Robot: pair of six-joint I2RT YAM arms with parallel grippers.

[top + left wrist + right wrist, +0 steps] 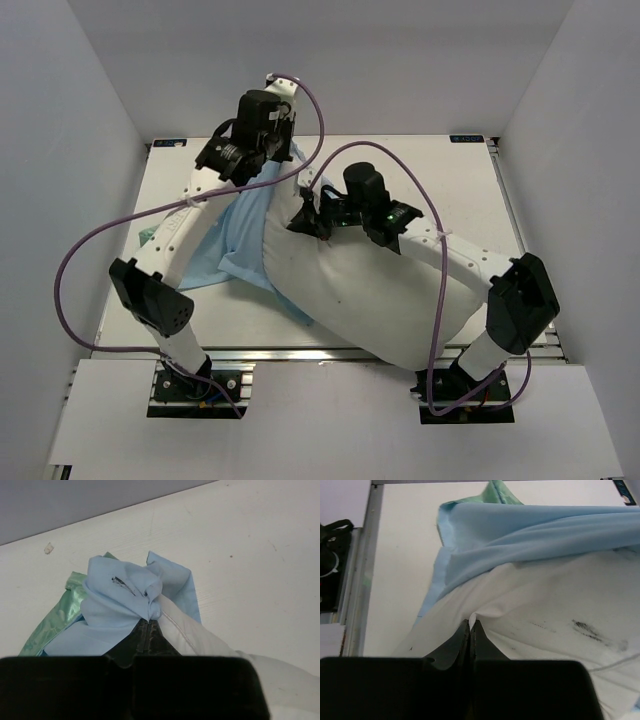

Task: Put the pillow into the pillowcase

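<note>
The pillow [370, 290] is a large plump white cushion lying from the table's middle to its front right. The pillowcase [235, 235], light blue side up, lies to its left and covers the pillow's far left corner. My left gripper [288, 155] is shut on a bunched edge of the pillowcase [122, 595] and holds it lifted above that corner; the green face [57, 615] hangs at the left. My right gripper [304, 216] is shut on a pinch of the pillow's white fabric [545, 610] near the pillowcase's edge [530, 535].
Purple cables [100, 235] loop over both arms. An aluminium rail [300, 355] runs along the table's front edge. White walls close in the back and sides. A small scrap [48, 547] lies on the table far from the cloth.
</note>
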